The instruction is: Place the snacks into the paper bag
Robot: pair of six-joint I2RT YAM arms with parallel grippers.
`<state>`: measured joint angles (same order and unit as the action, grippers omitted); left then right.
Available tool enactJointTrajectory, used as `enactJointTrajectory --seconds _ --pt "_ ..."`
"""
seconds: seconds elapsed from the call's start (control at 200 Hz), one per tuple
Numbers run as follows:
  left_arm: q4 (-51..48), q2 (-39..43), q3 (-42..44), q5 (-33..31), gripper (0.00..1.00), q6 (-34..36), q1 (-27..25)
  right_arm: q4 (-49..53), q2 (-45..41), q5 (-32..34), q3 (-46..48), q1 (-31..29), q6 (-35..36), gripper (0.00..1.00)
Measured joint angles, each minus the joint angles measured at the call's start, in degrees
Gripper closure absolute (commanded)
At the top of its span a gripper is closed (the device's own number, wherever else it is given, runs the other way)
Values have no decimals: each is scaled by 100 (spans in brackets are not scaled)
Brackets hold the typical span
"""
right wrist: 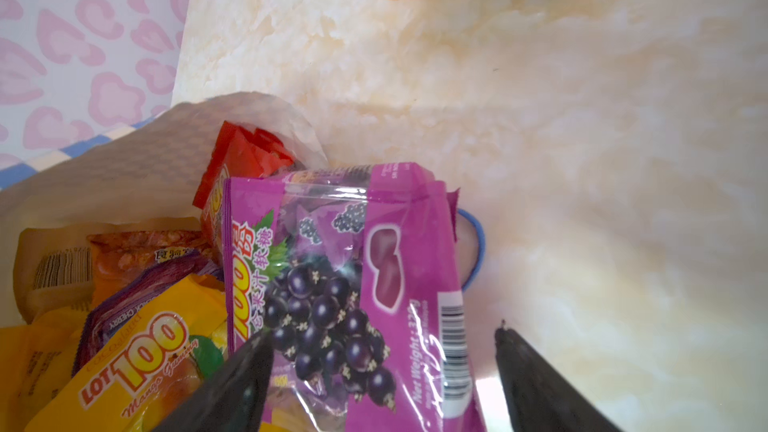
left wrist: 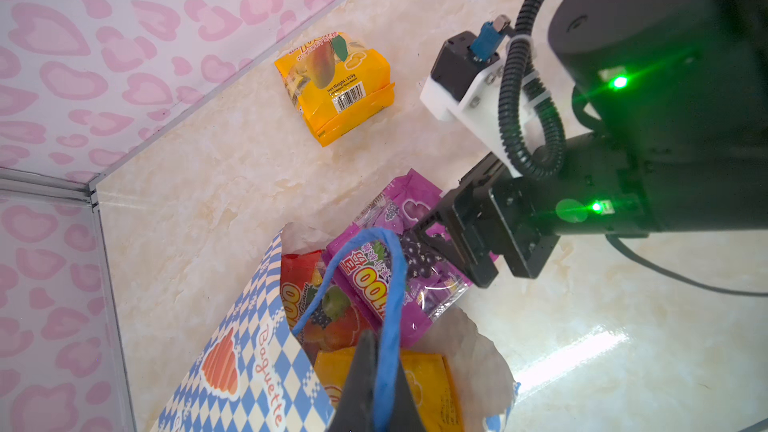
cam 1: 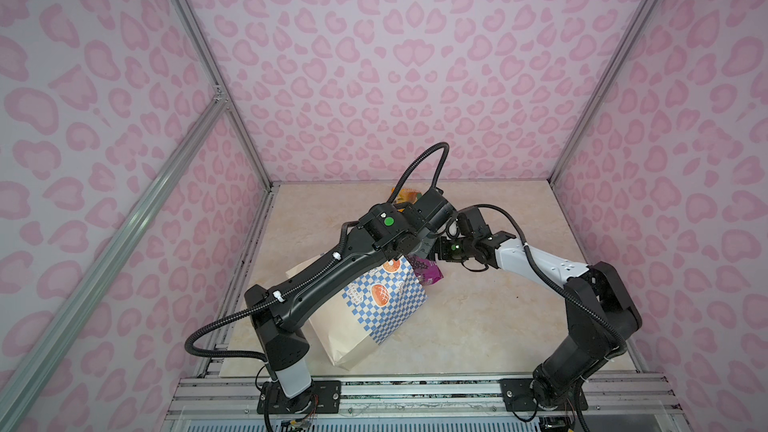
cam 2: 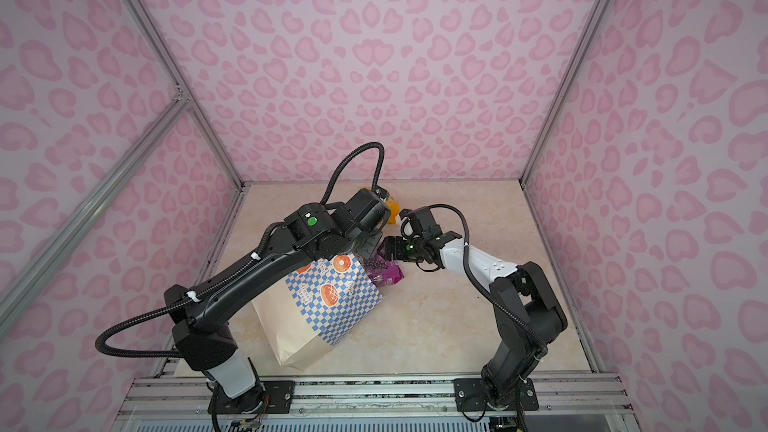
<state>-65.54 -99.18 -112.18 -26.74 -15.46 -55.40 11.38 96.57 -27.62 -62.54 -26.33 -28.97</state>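
Observation:
The paper bag (cam 1: pixel 374 317) (cam 2: pixel 316 313) lies tilted on the table, its mouth toward the back. My left gripper (left wrist: pixel 380 351) is shut on the bag's blue cord handle (left wrist: pixel 390 284), holding the mouth up. A purple grape pouch (right wrist: pixel 353 263) (left wrist: pixel 374 280) (cam 1: pixel 428 274) rests at the mouth, partly sticking out. My right gripper (right wrist: pixel 384 332) (left wrist: pixel 453 251) hovers open just over it, fingers spread and not pinching. Inside the bag are a yellow mango packet (right wrist: pixel 137 359), a red pouch (right wrist: pixel 241 160), an orange chips bag (right wrist: pixel 141 247) and a tan kraft pouch (right wrist: pixel 50 268).
One yellow mango packet (left wrist: pixel 336 85) (cam 1: pixel 405 194) (cam 2: pixel 390 203) lies on the marble table near the back wall. Pink patterned walls close three sides. The two arms nearly meet over the bag's mouth. A second blue handle (right wrist: pixel 478 251) lies on the table beside the purple pouch.

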Motion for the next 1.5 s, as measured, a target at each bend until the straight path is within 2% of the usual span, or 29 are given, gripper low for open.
enactJointTrajectory --seconds 0.19,0.325,0.42,0.47,0.63,0.765,0.845,0.93,1.055,1.1,1.185,1.365,1.5 --pt "52 55 31 22 97 -2 17 -120 417 90 35 280 -173 47" --pt "94 94 74 42 97 -4 15 -291 647 197 44 396 -343 57" --pt "96 116 107 48 97 -2 15 -391 704 407 39 487 -496 58" --pt "98 129 127 57 97 -2 15 -461 691 531 92 551 -529 55" --pt "116 175 184 66 97 -2 17 -472 634 957 138 695 -645 34" --pt "133 195 243 70 97 -2 17 -702 595 678 190 549 -662 16" --pt "133 197 258 79 97 -2 22 -756 455 516 260 247 -656 14" --pt "136 197 267 81 97 -4 26 -782 544 422 81 -48 -595 22" --pt "138 208 273 83 97 -20 26 -800 920 439 -140 -142 -577 41" --pt "140 223 289 83 97 -24 26 -756 1036 485 -155 -116 -586 55" --pt "166 271 348 81 97 -44 26 -754 1091 468 -175 -52 -577 100" --pt "225 295 442 74 97 -61 57 -625 426 402 -52 195 -566 100" --pt "256 295 472 74 97 -63 94 -503 -229 378 76 898 -527 100"
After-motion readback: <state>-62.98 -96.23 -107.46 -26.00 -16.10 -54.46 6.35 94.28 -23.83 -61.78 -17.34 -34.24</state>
